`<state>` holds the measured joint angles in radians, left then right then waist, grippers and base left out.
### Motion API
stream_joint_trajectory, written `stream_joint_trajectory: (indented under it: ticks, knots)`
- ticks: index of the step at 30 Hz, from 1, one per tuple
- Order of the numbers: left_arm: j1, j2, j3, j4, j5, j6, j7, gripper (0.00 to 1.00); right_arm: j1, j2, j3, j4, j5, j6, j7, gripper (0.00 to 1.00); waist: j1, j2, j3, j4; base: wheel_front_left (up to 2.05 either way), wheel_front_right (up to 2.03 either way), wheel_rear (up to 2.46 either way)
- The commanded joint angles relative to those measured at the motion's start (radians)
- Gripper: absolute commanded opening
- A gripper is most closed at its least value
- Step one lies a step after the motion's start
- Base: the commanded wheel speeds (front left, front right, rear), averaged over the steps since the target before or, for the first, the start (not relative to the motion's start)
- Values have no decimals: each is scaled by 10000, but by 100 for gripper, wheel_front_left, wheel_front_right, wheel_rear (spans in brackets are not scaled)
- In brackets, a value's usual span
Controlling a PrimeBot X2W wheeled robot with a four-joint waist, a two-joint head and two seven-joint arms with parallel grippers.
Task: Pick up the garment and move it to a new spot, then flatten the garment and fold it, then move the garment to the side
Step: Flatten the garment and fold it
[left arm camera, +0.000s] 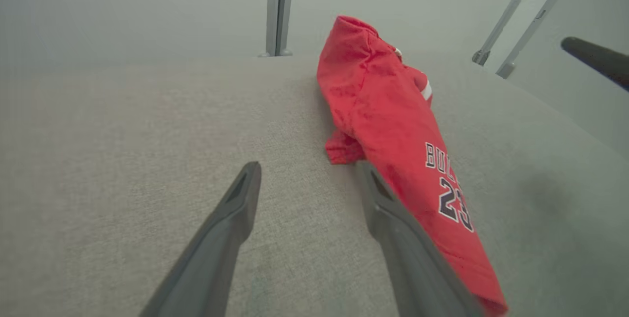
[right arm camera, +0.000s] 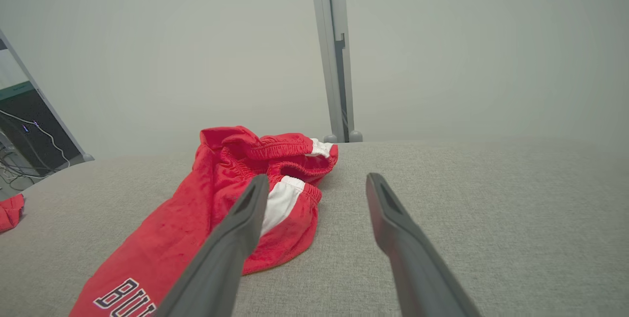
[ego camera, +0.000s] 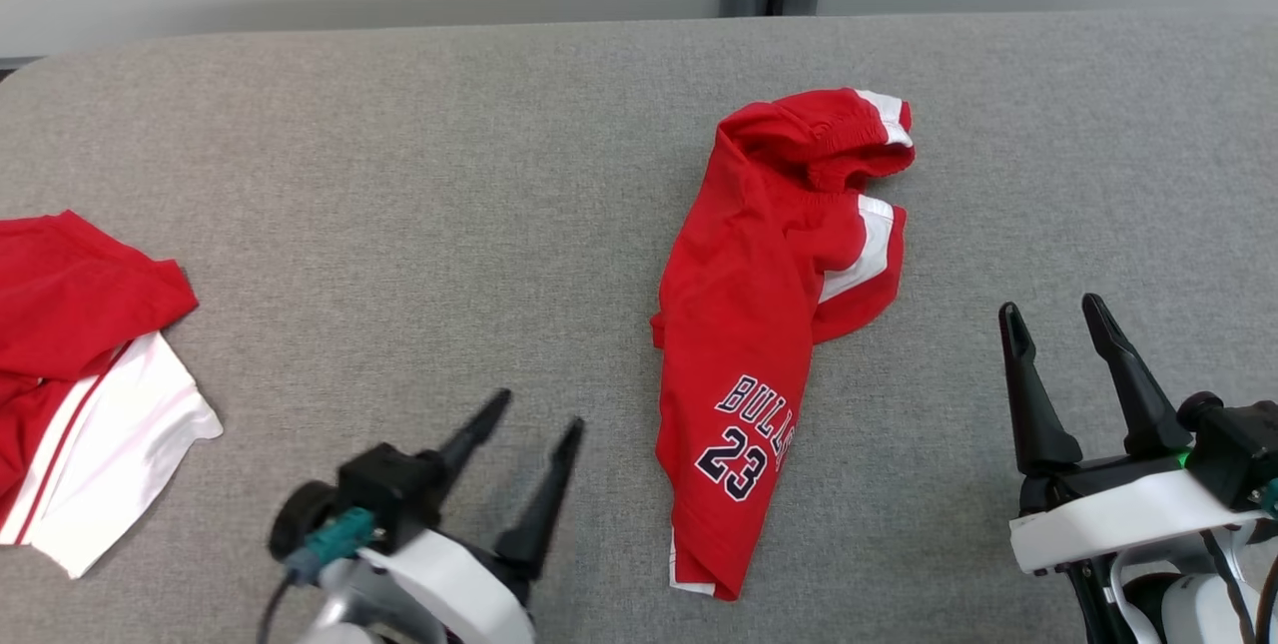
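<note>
- Shorts [ego camera: 769, 324] lie crumpled between the grippers, just right of the left gripper [ego camera: 539, 408] and left of the right gripper [ego camera: 1050, 305]. Both gape wide and hold nothing.
- Risk: pinching only 1 layer would probably leave the bunched waistband [ego camera: 829, 140] dragging and twist the cloth further.
- Look: red with white stripes [ego camera: 874, 245], doubled over itself, "BULLS 23" print [ego camera: 754, 434] nearest the left gripper.

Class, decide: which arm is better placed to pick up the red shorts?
Left, probably. The left end effector is open, angled toward the red shorts and closer to their edge; the right end effector sits farther off.
</note>
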<state>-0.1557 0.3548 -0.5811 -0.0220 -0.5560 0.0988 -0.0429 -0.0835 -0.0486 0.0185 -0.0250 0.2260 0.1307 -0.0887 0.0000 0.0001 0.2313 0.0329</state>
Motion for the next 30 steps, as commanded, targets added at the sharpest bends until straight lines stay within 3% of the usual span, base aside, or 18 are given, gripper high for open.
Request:
stream_joint_trajectory:
  ticks: [1, 9, 18, 19, 20, 21, 22, 24, 30]
  knots:
    - [-96, -25, -62, -25, -51, -85, 64, 100, -116, -46, 26, -33, 36, 2, -38, 100, 0, -1, 76, -63, 0, 0, 0]
    - [-143, -529, -1177, 400, -504, -925, 992, 100, -318, -48, 195, 124, 239, 2, -205, 100, 0, -1, 506, -409, 0, 0, 0]
    - [-683, -693, -1216, 1131, -906, -1333, 1304, 100, -474, -48, 313, 295, 432, 2, -425, 100, 0, -1, 931, -819, 0, 0, 0]
    - [-700, -684, -1263, 1180, -957, -1409, 1392, 91, -496, -48, 325, 321, 462, 2, -463, 100, 0, -1, 963, -861, 0, 0, 0]
    - [-725, -670, -1324, 1216, -992, -1477, 1465, 52, -519, -47, 334, 342, 480, 2, -492, 100, 0, -1, 995, -901, 0, 0, 0]
    - [-777, -663, -1347, 1220, -1028, -1533, 1490, 33, -529, -47, 333, 366, 479, 2, -506, 100, 0, -1, 1015, -927, 0, 0, 0]
    - [-824, -654, -1341, 1214, -1029, -1563, 1462, 0, -535, -47, 335, 393, 492, 2, -549, 100, 0, -1, 1028, -948, 0, 0, 0]
    - [-888, -613, -1364, 1163, -897, -1589, 1378, 0, -544, -48, 326, 448, 530, 2, -594, 100, 0, -1, 1054, -987, 0, 0, 0]
    - [-968, -190, -1160, 267, -294, -1139, 997, 0, -497, -46, 220, 606, 666, 2, -674, 100, 0, -1, 956, -899, 0, 0, 0]
